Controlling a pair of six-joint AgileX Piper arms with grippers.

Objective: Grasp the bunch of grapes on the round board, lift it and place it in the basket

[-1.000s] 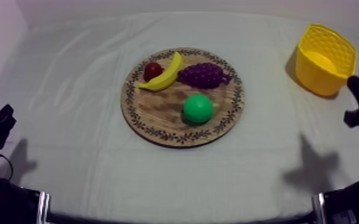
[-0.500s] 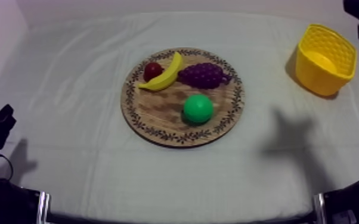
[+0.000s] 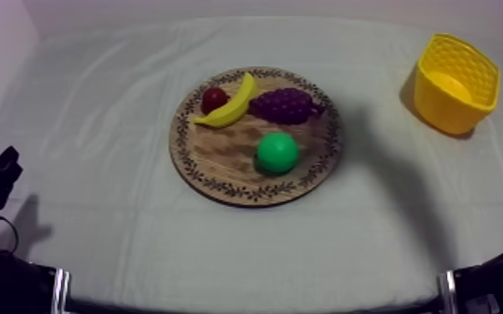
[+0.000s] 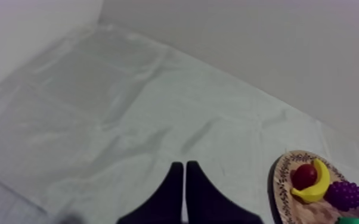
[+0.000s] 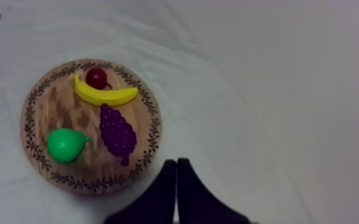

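The purple bunch of grapes (image 3: 284, 105) lies at the far right of the round wooden board (image 3: 221, 159), beside the banana (image 3: 230, 104). The yellow basket (image 3: 455, 83) stands at the table's far right. My right gripper (image 5: 176, 162) is shut on nothing, its fingers a narrow wedge high above the cloth just off the board (image 5: 42, 113), with the grapes (image 5: 118, 132) a little ahead of it. My left gripper (image 3: 4, 167) rests low at the left edge. Its own view shows the left gripper (image 4: 184, 165) shut and empty, far from the board (image 4: 283, 179).
On the board also lie a small red fruit (image 3: 214, 99) behind the banana and a green pear (image 3: 277, 153) at the near right. A dark shadow falls on the cloth between board and basket. Bare cloth lies all around the board.
My right arm rose from beside the basket and left the top view. Its shadow slid left across the cloth towards the board. The left arm and the fruit stayed still.
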